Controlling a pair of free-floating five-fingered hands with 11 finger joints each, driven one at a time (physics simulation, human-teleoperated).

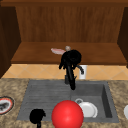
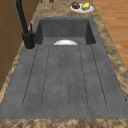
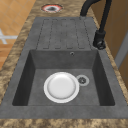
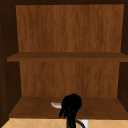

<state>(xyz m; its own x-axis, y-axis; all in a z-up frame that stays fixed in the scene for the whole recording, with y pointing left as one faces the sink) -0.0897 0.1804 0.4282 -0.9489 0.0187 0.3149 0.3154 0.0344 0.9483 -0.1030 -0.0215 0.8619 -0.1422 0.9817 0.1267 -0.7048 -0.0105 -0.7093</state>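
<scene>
The right hand (image 1: pixel 71 58) hangs at the centre of the front view, in front of the lowest cabinet shelf (image 1: pixel 100 53), with its fingers drooping downward and relaxed, closed on nothing I can make out. Just to its upper left lies a pale pinkish flat thing (image 1: pixel 58 51) — thin, oval and slightly tilted on the shelf, its right end meeting the hand; whether the hand touches it I cannot tell. A small grey knob-like shape (image 1: pixel 67 48) shows just above the hand.

The left hand (image 1: pixel 37 116) sits at the lower left of the front view, over the near edge of the sink's drainboard (image 1: pixel 40 92), fingers curled in with nothing in them. Beside it, at bottom centre, is a big red ball (image 1: pixel 67 114).

The upper view gives the same right hand (image 4: pixel 71 103) and pinkish thing (image 4: pixel 56 105) at bottom centre, plus a second, higher shelf (image 4: pixel 67 57) that the front view cuts off.

The right side view looks down into the basin at a white plate (image 3: pixel 61 87) lying beside the drain (image 3: pixel 82 80) — the front view half hides that plate behind the ball. The left side view adds a plate of food (image 2: pixel 81 6) on the bench at top, and the black faucet (image 2: pixel 25 27) at the upper left.
</scene>
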